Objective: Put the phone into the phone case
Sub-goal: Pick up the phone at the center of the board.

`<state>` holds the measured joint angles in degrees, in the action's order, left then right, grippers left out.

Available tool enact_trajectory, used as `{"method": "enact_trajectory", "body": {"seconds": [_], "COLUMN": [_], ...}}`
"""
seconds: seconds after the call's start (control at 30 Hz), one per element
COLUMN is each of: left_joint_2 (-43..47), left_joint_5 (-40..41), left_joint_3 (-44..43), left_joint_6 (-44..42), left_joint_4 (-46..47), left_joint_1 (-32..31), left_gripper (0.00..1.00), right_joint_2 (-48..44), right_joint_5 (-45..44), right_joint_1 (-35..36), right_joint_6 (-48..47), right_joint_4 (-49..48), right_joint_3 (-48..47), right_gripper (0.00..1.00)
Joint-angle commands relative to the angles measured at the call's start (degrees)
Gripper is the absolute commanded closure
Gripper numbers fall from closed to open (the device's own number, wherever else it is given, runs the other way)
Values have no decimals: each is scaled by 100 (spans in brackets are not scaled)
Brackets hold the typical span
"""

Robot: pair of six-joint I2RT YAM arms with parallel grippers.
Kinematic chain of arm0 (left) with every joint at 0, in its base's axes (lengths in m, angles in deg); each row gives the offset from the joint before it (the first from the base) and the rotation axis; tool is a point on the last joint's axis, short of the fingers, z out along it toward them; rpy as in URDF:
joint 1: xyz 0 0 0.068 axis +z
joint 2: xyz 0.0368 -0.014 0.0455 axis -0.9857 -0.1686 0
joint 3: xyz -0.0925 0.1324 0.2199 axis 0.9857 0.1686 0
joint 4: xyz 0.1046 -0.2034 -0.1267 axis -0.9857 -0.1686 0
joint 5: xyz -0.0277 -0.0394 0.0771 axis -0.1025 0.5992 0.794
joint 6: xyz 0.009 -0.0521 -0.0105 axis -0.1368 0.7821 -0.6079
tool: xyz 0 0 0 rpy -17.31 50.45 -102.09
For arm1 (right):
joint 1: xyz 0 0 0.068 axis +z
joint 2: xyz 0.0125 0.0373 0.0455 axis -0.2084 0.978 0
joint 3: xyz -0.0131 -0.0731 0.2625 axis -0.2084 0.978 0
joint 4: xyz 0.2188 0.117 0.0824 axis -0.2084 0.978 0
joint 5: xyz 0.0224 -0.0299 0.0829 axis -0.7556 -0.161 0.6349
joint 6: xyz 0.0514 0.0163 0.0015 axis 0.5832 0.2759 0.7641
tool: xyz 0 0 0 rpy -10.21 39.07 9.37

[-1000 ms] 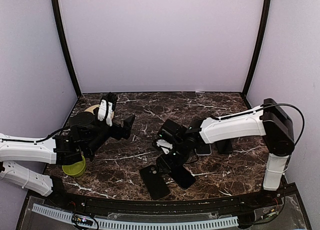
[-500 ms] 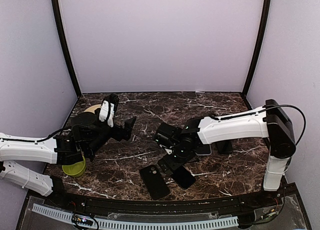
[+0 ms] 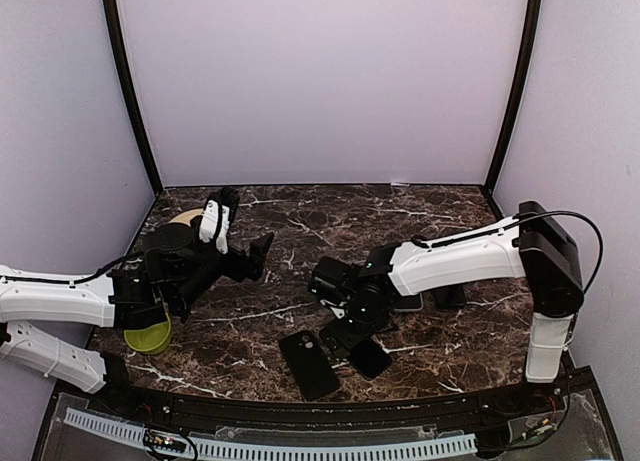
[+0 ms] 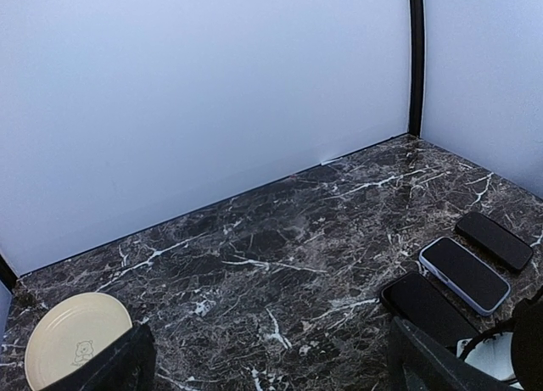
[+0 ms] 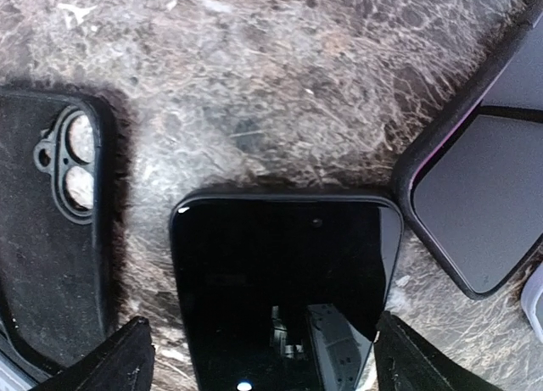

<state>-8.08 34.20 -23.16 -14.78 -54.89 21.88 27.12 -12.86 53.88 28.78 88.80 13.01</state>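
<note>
The phone (image 5: 284, 289) is black and lies screen up on the marble, seen also in the top view as the phone (image 3: 368, 358). My right gripper (image 5: 271, 365) hangs low over it, open, one finger on each side of its long edges. The top view shows that right gripper (image 3: 345, 329) at the phone's far end. The black phone case (image 5: 51, 238), with a camera cutout, lies flat just left of the phone, apart from it; it appears as the phone case (image 3: 308, 365) from above. My left gripper (image 3: 238, 239) is open and empty, raised at the left.
Other phones (image 4: 464, 274) lie in a row at the right, one of them (image 5: 484, 204) close beside the task phone. A cream plate (image 4: 76, 338) sits at the far left. A yellow-green bowl (image 3: 148, 336) rests under the left arm.
The right gripper's jaws have spread wider around the phone and the wrist has shifted slightly to the right. The left arm has not moved.
</note>
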Motion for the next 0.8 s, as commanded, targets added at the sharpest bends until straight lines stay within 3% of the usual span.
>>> {"method": "enact_trajectory", "body": {"seconds": [0.0,0.3,0.37,0.57,0.77], "left_joint_2": [7,-4,-4,-20,-92], "left_joint_5": [-39,-77,-79,-90,-57], "left_joint_3": [-171,-188,-189,-194,-267], "left_joint_6": [-44,-40,-47,-53,-77], "left_joint_4": [-31,-56,-59,-74,-209], "left_joint_1": [-6,-5,-4,-4,-4], "left_gripper": [3,3,3,4,4], "right_joint_2": [225,301,297,290,-96], "right_joint_5": [44,-275,-122,5,-125], "right_joint_1": [-8,-86,-102,-96,-89], "right_joint_6": [30,-94,-131,-123,-17], "right_joint_4": [-93,60,-18,-118,-294], "right_joint_3": [223,203,231,303,325], "right_gripper": [13,11,19,56,68]}}
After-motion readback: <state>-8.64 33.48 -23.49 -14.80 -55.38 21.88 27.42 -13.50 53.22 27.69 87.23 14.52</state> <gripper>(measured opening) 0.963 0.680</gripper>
